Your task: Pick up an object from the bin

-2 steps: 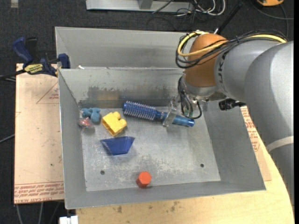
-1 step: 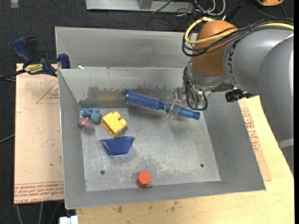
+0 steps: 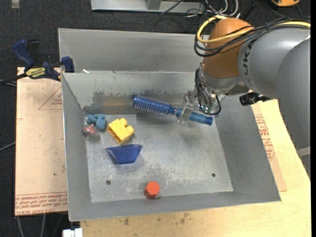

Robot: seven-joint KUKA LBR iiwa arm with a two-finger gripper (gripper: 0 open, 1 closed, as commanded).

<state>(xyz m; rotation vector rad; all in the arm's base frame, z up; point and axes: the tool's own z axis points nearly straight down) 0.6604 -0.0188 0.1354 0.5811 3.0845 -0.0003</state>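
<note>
1. One blue brush lies across the back of the bin, near the rear wall, with its bristled head to the left and its smooth handle to the right, the whole slanting slightly down toward the right
2. Fingers of the gripper look closed about the brush where the bristles give way to the handle, and the handle's end pokes out on the right side; whether the brush is off the floor I cannot tell
3. Handling, as a guess: light plastic, stiff along the shaft, springy at the bristles, the handle likely slick. The head reaches much farther from the grip than the handle does, so it may droop or swivel between the fingers on the way up
4. Best hold, in my judgement: the bare neck or handle, squeezed across its narrow width, never the bristles, which would give way and let it slip. The present grip looks about right
5. Step: the grasp seems made; a straight lift clear of the rear wall is what the task calls for next
6. Farther out, well apart to the left: a yellow block, a pale-blue piece and a pinkish bit by the left wall, a blue wedge in front of the block, and an orange peg near the front edge. None crowds the brush
</note>
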